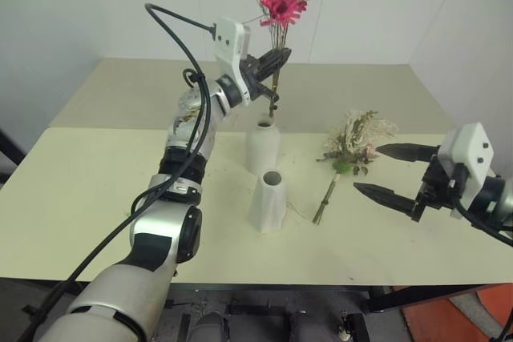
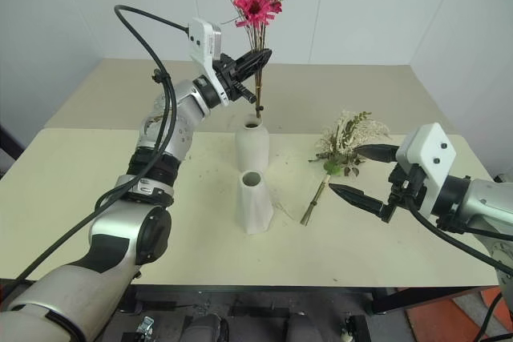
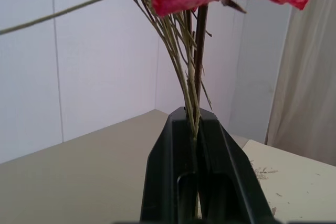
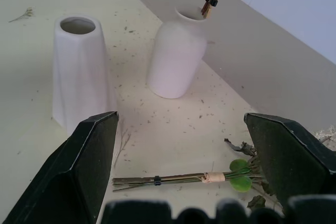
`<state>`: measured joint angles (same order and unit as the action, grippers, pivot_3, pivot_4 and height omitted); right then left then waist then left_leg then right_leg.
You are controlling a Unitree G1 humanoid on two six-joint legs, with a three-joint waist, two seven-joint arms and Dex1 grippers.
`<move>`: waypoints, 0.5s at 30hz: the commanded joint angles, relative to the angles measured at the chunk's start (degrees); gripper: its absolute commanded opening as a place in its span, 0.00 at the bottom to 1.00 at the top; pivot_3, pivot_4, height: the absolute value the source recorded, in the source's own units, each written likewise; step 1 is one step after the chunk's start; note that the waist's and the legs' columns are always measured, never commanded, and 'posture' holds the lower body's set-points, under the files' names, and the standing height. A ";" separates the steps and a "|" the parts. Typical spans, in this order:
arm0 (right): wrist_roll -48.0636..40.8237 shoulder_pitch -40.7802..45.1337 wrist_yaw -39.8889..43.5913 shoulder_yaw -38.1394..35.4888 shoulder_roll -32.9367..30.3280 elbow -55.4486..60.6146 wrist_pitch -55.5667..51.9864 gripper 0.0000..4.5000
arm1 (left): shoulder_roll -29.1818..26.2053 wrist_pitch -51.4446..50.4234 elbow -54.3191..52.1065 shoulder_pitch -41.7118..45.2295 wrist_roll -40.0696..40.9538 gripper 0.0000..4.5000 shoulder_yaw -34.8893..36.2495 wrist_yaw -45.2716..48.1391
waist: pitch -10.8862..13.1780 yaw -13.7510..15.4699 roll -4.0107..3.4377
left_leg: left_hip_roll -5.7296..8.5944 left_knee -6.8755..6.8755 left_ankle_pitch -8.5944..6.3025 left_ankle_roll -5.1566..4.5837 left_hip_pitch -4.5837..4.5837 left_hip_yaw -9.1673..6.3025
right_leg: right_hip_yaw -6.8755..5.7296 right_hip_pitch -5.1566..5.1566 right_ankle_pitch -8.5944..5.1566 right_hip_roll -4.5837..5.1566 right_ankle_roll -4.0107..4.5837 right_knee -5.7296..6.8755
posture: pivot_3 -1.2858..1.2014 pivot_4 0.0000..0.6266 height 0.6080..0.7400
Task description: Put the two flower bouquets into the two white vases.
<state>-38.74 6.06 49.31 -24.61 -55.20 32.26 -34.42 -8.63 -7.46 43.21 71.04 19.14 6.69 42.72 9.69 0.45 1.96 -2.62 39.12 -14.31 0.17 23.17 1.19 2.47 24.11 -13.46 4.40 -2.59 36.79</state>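
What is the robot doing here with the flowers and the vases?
The robot is putting flowers into vases on the table. Its left gripper is shut on the stems of the pink bouquet and holds it upright, with the stem ends at the mouth of the rounded vase. The cone-shaped vase in front of it is empty. The cream-white bouquet lies on the table, and the right gripper is open beside it, not touching it.

Pink daisy bunch (image 1: 280, 6) upright, stems entering rounded vase (image 1: 262, 145), cone vase (image 1: 268, 200) empty in front, cream-green bunch (image 1: 350, 150) lying flat beside them
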 commanded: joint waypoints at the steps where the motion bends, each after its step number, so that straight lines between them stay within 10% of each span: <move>1: -1.07 0.41 -0.93 -2.55 -0.07 1.44 -0.06 1.00 | -0.15 0.84 -2.55 0.38 0.16 0.01 0.26 0.06 | 0.00 0.02 0.00 | 0.00 0.00 0.00 0.00 0.00 0.00 | 0.00 0.00 0.00 0.00 0.00 0.00 | 0.52 0.24 1.00; 15: -1.22 2.07 -1.43 0.66 0.94 1.08 0.54 1.00 | -0.89 1.59 -4.52 -0.15 0.51 0.01 0.73 0.65 | 0.00 0.03 0.00 | 0.00 0.00 0.00 0.00 0.01 0.00 | 0.00 0.01 0.00 0.00 0.00 -0.01 | 0.52 0.24 1.00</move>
<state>-39.44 7.63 48.28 -23.02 -54.25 32.09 -34.42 -9.10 -7.36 41.31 70.24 19.16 6.81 43.25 9.69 0.49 1.96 -2.62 39.12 -14.31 0.17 23.17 1.19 2.46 24.11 -13.46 4.39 -2.59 36.79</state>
